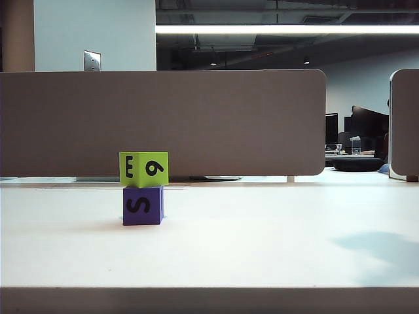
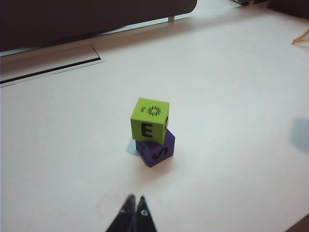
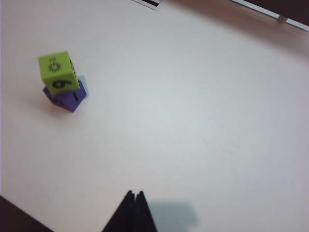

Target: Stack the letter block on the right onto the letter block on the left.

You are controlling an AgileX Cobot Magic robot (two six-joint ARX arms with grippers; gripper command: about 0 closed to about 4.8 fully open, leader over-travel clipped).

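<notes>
The green letter block [image 1: 144, 169] sits on top of the purple letter block [image 1: 143, 205], at about 9 o'clock from the middle of the white worktop [image 1: 262, 235] in the exterior view. It is twisted slightly against the cube below, so its edges overhang and the corners do not line up. Neither cube has a long axis; both stand flat, faces upright.

The exterior view shows the green block's "E" and "6" faces and the purple block's "S". The left wrist view adds the green block's [image 2: 149, 118] top face with a sun-like mark, the "E" toward the camera, and the purple block [image 2: 155, 151] showing a corner and its "S" beneath. The right wrist view catches the green block [image 3: 58, 71] from its "6" side; the purple block [image 3: 65, 98] is mostly covered, its print too small to read.

No arm appears in the exterior view, only a faint shadow at 4 o'clock on the worktop. The left gripper [image 2: 134, 205] is clenched, tips together, empty, hanging well apart from the stack. The right gripper [image 3: 134, 195] is likewise pinched closed on nothing, far from the blocks. Both are cut off by the frame edge. A grey partition [image 1: 163, 121] stands behind the worktop.
</notes>
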